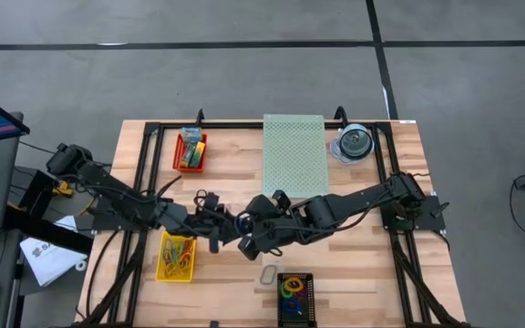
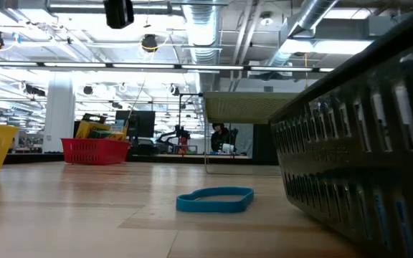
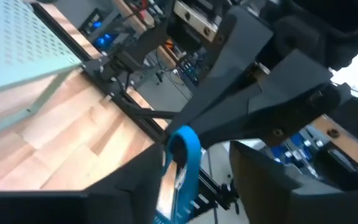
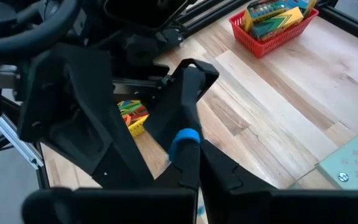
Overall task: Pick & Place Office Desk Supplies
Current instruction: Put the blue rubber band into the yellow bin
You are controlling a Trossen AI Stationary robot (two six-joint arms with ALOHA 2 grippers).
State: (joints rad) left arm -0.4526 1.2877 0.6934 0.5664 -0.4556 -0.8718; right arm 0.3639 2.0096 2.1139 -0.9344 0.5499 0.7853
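A blue rubber band (image 3: 188, 149) hangs over the middle of the table, with my right gripper (image 4: 188, 152) shut on it. My left gripper (image 3: 197, 160) meets it there (image 1: 229, 226), level and open, one finger on each side of the hanging band. A second blue rubber band (image 2: 215, 199) lies flat on the wood near the front edge (image 1: 269, 273). Small yellow-and-green crayon boxes (image 4: 272, 14) stand in a red basket (image 1: 190, 151) at the far left. My right gripper pinches the blue band's upper end (image 4: 184, 138) between its two fingertips, coming slanting down from the table's right. The band hangs below the fingers as a narrow loop, clear of the table. My left gripper: I cannot tell whether a finger (image 3: 143, 180) touches the band.
A yellow basket (image 1: 176, 258) with coloured bands stands at the near left. A black basket (image 1: 294, 297) with more bands sits at the front edge. A pale green perforated stand (image 1: 294, 150) and a clear disc case (image 1: 354, 144) stand at the back.
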